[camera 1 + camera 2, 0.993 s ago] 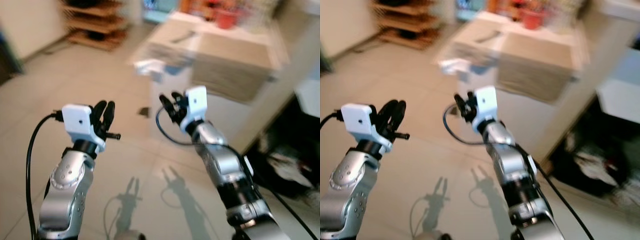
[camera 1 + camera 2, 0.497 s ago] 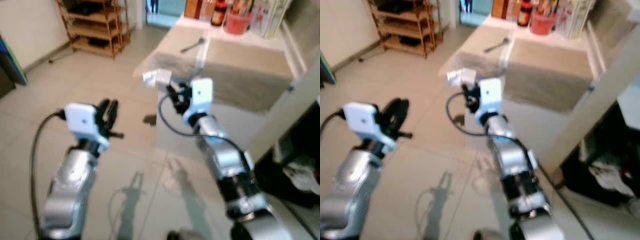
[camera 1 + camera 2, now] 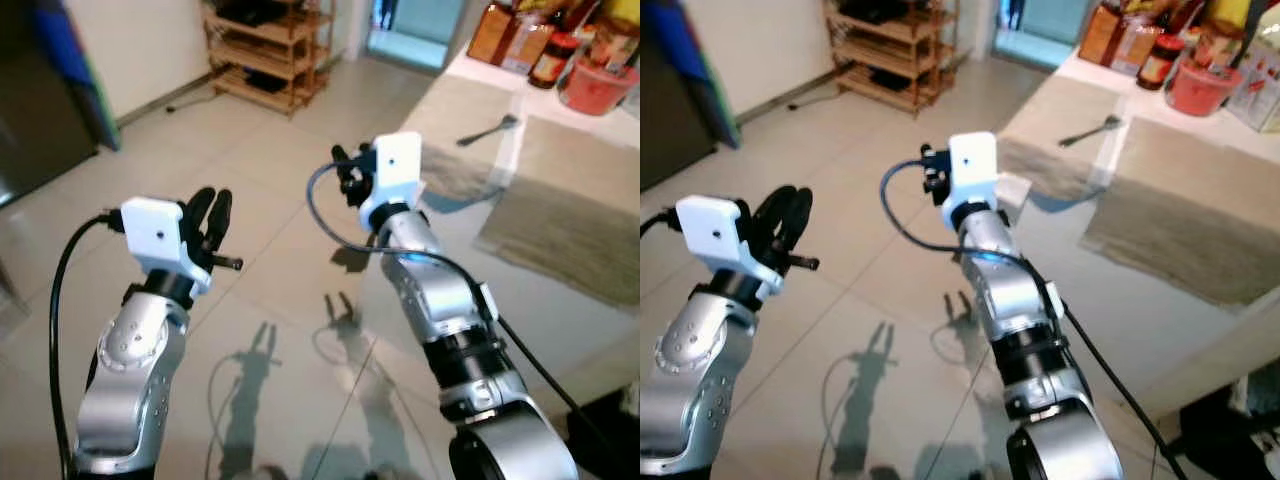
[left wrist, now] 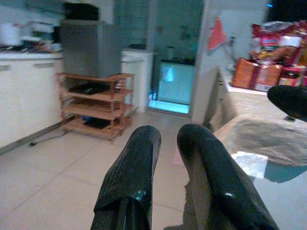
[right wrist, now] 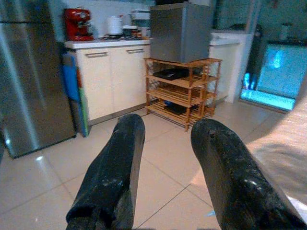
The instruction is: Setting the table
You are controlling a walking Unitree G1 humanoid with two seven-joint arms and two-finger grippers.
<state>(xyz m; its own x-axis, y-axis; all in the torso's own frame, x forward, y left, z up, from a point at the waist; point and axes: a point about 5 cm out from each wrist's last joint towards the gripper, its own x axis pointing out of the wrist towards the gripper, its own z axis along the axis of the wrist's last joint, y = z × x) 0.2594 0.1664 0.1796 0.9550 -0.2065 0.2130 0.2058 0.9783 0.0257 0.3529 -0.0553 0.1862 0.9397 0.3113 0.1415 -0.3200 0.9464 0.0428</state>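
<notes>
- A silver metal fork point(image 3: 487, 129) lies on the long beige-topped desk point(image 3: 560, 300), beside a grey woven placemat point(image 3: 570, 235); a red plastic bowl point(image 3: 598, 86) and jars stand at the far end.
- The right pincer point(image 3: 347, 172), released and empty, hangs near the desk's corner.
- The left pincer point(image 3: 209, 211), fingers slightly parted, hovers over the pale tiled floor point(image 3: 250, 150).
- A wooden slatted shelf rack point(image 3: 265, 45) stands by the far wall.

I see a grey fork point(image 3: 488, 130) lying flat on the pale bench point(image 3: 455, 100), near its far end. Beside it a grey-green placemat point(image 3: 570, 225) lies spread flat, and the fork sits just off its edge.
</notes>
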